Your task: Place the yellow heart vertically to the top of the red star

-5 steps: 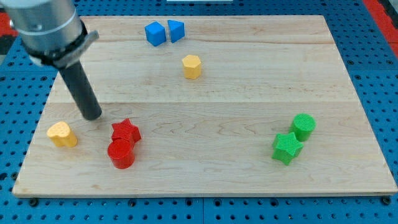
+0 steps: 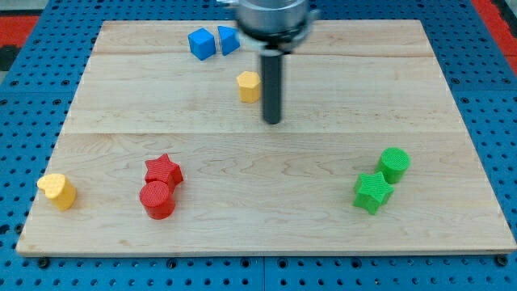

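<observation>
The yellow heart (image 2: 56, 191) lies near the board's left edge, towards the view's bottom. The red star (image 2: 163, 170) sits to its right, touching a red cylinder (image 2: 157, 200) just below it. My tip (image 2: 272, 120) is at the board's middle, far to the upper right of both, just to the lower right of a yellow hexagonal block (image 2: 249, 86).
A blue cube (image 2: 201, 43) and a blue wedge-like block (image 2: 228, 39) sit at the view's top. A green cylinder (image 2: 394, 164) and a green star (image 2: 372, 192) sit at the right. The wooden board (image 2: 452, 121) lies on a blue pegboard.
My tip has swung from just above the heart, at the left, to the board's middle. The yellow heart has slid left and down, away from the red star.
</observation>
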`<action>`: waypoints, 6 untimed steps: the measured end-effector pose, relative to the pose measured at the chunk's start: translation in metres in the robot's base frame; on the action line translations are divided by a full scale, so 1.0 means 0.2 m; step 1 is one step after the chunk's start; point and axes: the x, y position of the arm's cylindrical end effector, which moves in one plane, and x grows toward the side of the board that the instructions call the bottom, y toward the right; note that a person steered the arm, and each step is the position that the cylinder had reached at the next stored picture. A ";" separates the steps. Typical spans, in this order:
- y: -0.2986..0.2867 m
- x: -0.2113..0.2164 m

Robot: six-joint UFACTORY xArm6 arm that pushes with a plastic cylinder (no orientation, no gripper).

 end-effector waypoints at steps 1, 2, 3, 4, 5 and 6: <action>-0.04 -0.20; -0.47 -0.25; -0.33 -0.29; -0.31 -0.38; -0.50 -0.42; -0.65 -0.28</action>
